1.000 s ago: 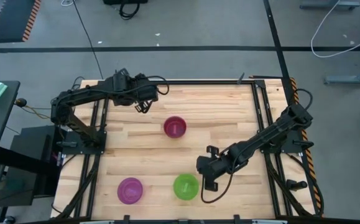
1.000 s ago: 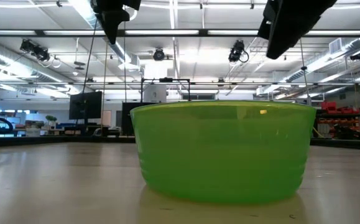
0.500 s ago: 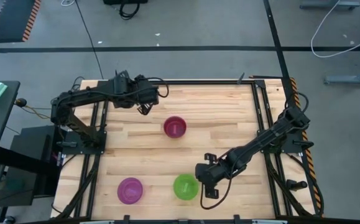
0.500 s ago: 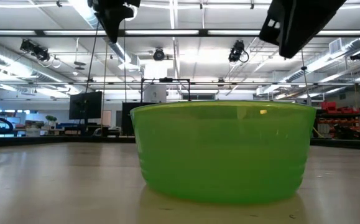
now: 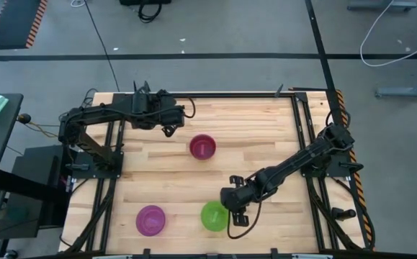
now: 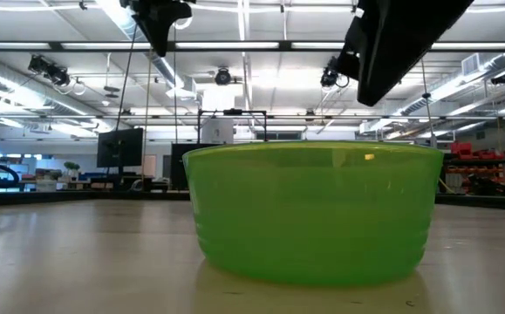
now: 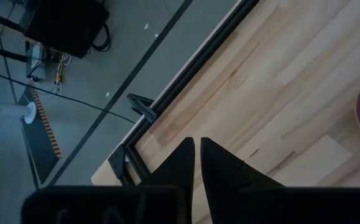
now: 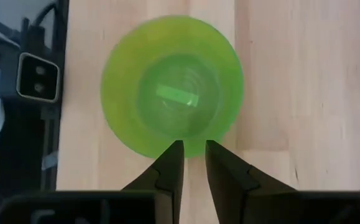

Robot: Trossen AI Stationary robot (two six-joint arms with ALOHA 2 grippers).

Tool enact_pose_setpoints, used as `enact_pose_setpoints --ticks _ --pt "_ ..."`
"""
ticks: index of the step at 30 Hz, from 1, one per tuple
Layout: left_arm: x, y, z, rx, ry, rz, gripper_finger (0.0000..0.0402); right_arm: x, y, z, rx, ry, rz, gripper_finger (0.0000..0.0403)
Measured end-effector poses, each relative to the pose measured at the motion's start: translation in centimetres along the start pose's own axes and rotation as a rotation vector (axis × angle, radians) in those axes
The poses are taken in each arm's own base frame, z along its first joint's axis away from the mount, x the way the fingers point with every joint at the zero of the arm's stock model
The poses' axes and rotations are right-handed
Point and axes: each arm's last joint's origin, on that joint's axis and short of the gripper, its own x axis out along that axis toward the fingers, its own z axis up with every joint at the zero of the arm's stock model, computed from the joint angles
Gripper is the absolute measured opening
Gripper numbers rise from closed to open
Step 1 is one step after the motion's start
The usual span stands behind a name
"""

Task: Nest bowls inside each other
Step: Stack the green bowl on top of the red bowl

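Three bowls stand upright on their bases on the wooden table: a pink bowl (image 5: 202,147) in the middle, a purple bowl (image 5: 150,220) at the near left, and a green bowl (image 5: 214,216) near the front edge, which also fills the low view (image 6: 311,214). The yellow, orange and blue bowls are out of view. My right gripper (image 5: 227,206) hangs above the green bowl's right rim (image 8: 192,151), its fingers a narrow gap apart (image 8: 194,148), touching nothing. My left gripper (image 5: 169,129) is shut (image 7: 196,144) and empty over the far left of the table, left of the pink bowl.
A black metal frame (image 5: 305,137) runs along the table's edges, and a corner of it shows in the left wrist view (image 7: 130,158). Bare wood lies between the three bowls and across the table's right half (image 5: 266,137).
My right gripper has gone toward the table's left and near edges, from beside the green bowl to over its right rim. My left gripper has shifted a little toward the pink bowl. The bowls have kept still.
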Motion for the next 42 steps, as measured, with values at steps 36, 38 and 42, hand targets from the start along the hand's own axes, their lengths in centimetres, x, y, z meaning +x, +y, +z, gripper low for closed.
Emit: enact_pose_setpoints --ticks 36,38,42 --pt "-0.6 -0.6 -0.3 0.015 -0.02 -0.018 0.0026 4.0 -1.6 0.3 -0.009 0.057 -0.002 0.0076" --pt "-0.6 -0.6 -0.3 0.015 -0.02 -0.018 0.0024 4.0 -1.6 0.3 -0.009 0.056 -0.002 0.0076" --pt "-0.6 -0.6 -0.3 0.015 -0.02 -0.018 0.0016 4.0 -1.8 0.4 -0.007 0.054 -0.003 0.0076"
